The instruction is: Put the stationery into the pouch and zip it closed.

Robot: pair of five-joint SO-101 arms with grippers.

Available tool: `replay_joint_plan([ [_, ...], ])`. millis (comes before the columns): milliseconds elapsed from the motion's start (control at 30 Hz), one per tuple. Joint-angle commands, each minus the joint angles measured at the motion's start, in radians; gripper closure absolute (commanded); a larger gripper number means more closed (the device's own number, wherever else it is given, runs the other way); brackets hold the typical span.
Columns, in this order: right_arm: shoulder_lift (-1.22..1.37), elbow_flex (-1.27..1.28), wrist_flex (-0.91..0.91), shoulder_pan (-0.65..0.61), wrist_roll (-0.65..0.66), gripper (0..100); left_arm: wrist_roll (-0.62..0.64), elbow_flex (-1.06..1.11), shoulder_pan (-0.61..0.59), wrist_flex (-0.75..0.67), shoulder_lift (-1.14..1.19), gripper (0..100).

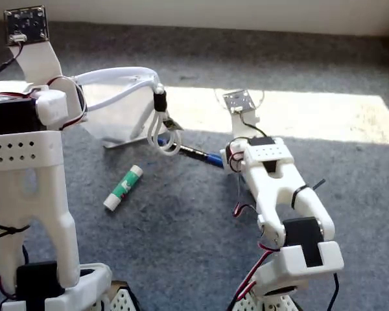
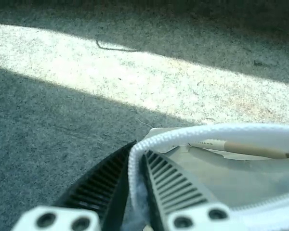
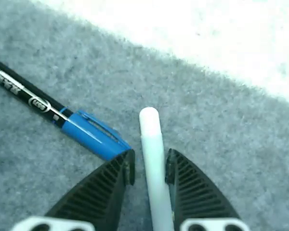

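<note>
1. While the pouch (image 1: 126, 110) is being held raised, its zip rim is being pinched by the left fingers (image 2: 168, 187).
2. A white stick (image 3: 149, 125) is lying between the right gripper's open fingers, its long axis running along the fingers.
3. The pouch is being kept to that gripper's left, with a pen (image 1: 194, 153) lying between on the carpet (image 1: 181, 220); a snag is being judged likely.
4. A glue stick (image 1: 123, 188) is lying nearer the left arm.

Pouch (image 1: 126, 107): clear glossy plastic film with a white woven cloth zipper edge. Pen (image 3: 58, 113): glossy black plastic, smooth blue cap. Rod (image 3: 153, 163): smooth white plastic, slight sheen. Glue stick (image 1: 123, 188): smooth plastic. Fingers (image 3: 106, 187): matt black ribbed plastic. Counter (image 1: 181, 246): rough grey carpet-like cloth.
</note>
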Motion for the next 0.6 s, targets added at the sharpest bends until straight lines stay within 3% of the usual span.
replay_joint_plan([
  [0, 0.05, -0.091, -0.01, -0.013, -0.011, 90.4, -0.011, 0.028, -0.013, -0.009, 0.015, 99],
  [233, 0.088, -0.136, 0.039, -0.008, -0.009, 90.9, -0.011, 0.03, -0.013, -0.009, 0.015, 99],
  [367, 0.087, -0.137, 0.094, -0.01, -0.005, 99.6, -0.011, 0.03, -0.013, -0.009, 0.015, 99],
  [567, 0.081, -0.137, 0.099, -0.01, -0.008, 99.3, -0.011, 0.03, -0.013, -0.009, 0.015, 99],
])
